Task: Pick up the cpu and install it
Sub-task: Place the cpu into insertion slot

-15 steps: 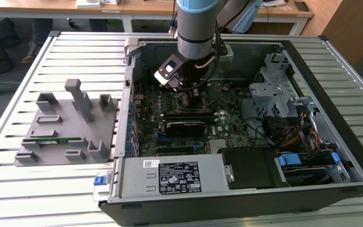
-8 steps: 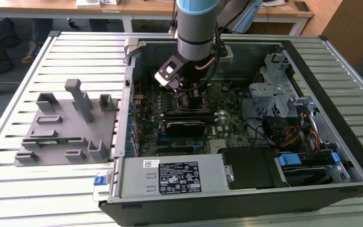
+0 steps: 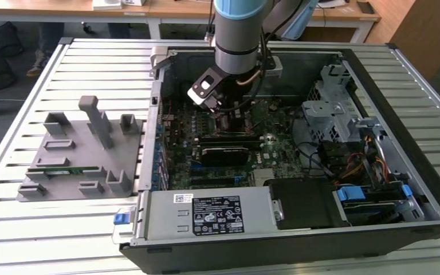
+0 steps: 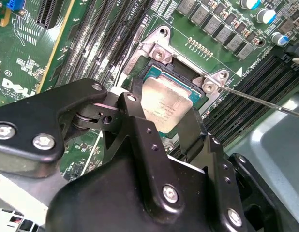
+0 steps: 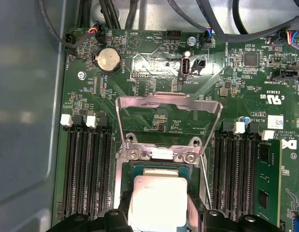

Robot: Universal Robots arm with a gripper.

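The cpu (image 4: 166, 104) (image 5: 159, 198), a flat square chip with a silvery top, sits between my two black fingers (image 4: 135, 113), which press on its opposite edges. It hangs just over the open motherboard socket (image 5: 126, 166), and teal contacts show past its far edge. The socket's metal load plate (image 5: 169, 104) stands flipped up. My gripper (image 4: 164, 116) (image 5: 159, 217) is shut on the chip. In the exterior view the gripper (image 3: 231, 117) is low inside the open computer case (image 3: 403, 69), over the middle of the board.
Black memory slots (image 5: 86, 169) flank the socket on both sides. The thin socket lever (image 4: 261, 101) sticks out beside it. A grey fixture tray (image 3: 82, 154) with a green memory stick (image 3: 63, 170) lies at the exterior view's left. Power supply (image 3: 204, 215) and drive cage (image 3: 331, 109) border the board.
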